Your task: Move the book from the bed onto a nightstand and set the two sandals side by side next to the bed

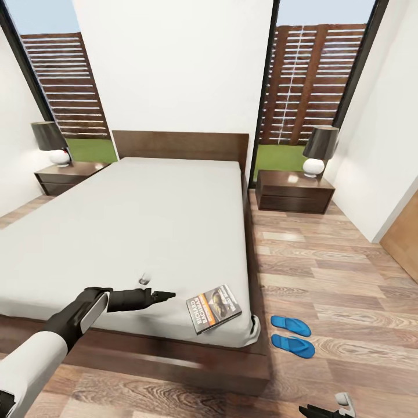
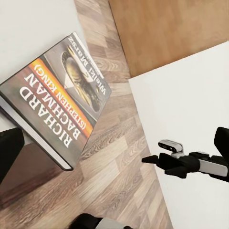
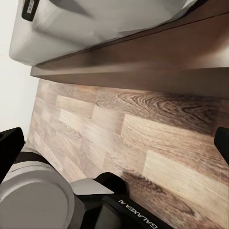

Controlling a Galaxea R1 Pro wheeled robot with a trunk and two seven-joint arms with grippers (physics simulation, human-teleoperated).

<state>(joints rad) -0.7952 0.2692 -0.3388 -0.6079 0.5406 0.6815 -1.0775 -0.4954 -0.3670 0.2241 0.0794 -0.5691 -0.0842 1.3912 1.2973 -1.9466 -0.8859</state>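
On the near right corner of the mattress: the book (image 1: 213, 308) lies flat, cover up, overhanging nothing that the head view shows, its title band readable in the left wrist view (image 2: 55, 98).
Book, long axis: runs diagonally, from near-left to far-right across the corner of the bed (image 1: 116, 232).
Book to left gripper: the left gripper (image 1: 165, 296) hovers just above the mattress, fingers pointing right at the book's left short edge, near but apart from it.
Left jaws: fingers stand wide open, holding nothing; the left wrist view shows dark finger edges at its borders.
Nearer arm: the left, by a clear margin; the right gripper (image 1: 325, 411) hangs low over the floor, well apart from the book.
Right jaws: open, holding nothing.
Sandals: the two sandals (image 1: 292, 335) lie on the wood floor just beside the bed's near right corner, roughly parallel, toes pointing right.
Nightstand, right: nightstand (image 1: 294, 190) stands far right of the bed, bearing a lamp (image 1: 320, 150); judged the nearer drop point.
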